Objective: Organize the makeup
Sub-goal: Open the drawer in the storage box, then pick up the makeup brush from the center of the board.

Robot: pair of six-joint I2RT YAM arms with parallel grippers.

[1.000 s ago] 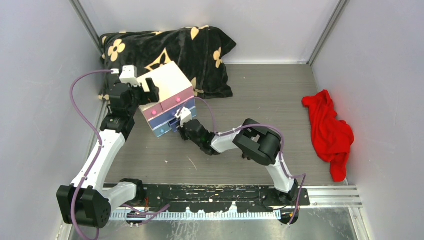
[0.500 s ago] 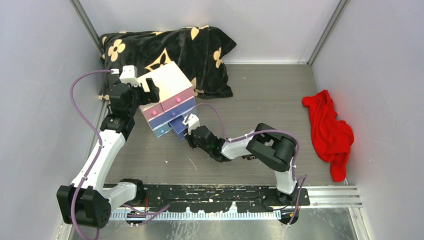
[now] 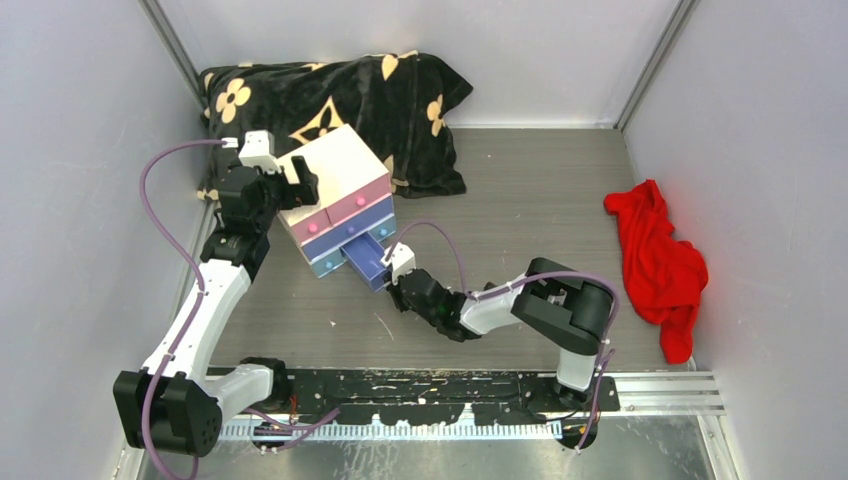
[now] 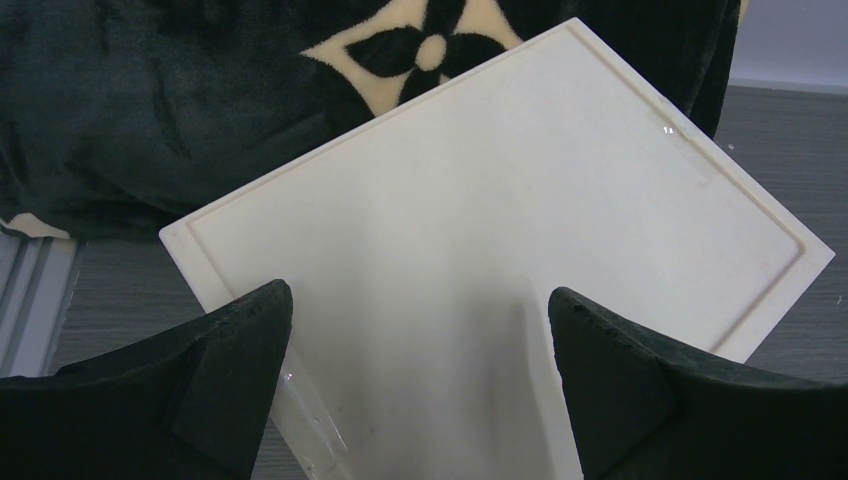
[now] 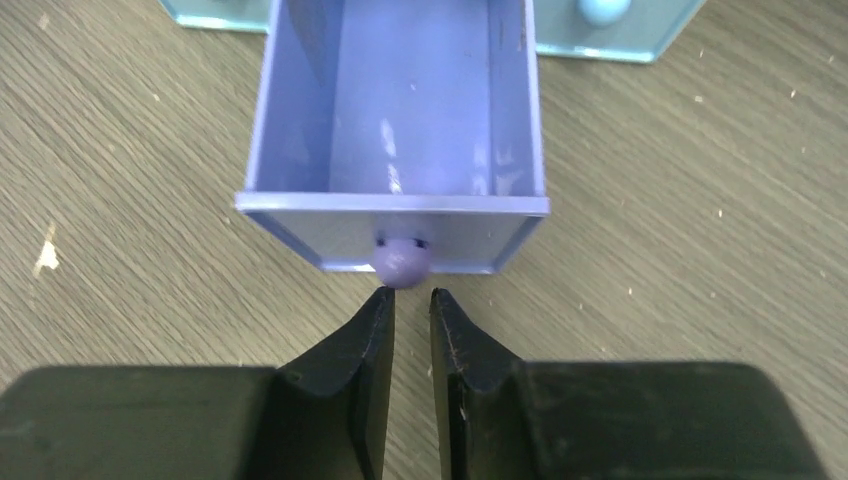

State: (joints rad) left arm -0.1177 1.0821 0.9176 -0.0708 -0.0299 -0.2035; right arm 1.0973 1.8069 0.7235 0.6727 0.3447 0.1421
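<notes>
No makeup shows in any view. The white chest stands at the back left, its purple drawer pulled out and empty inside. My right gripper sits low on the table right in front of the drawer's round purple knob. In the right wrist view the gripper has its jaws a narrow gap apart, with the knob just beyond the tips and nothing between them. My left gripper is open wide, its jaws astride the chest's white top.
A black cloth bag with cream flowers lies behind the chest, also in the left wrist view. A red cloth lies by the right wall. The light blue drawers on either side of the purple one are shut.
My right gripper has drawn back toward the near edge, and the purple drawer has come out of the chest with it. The left arm has not moved.
</notes>
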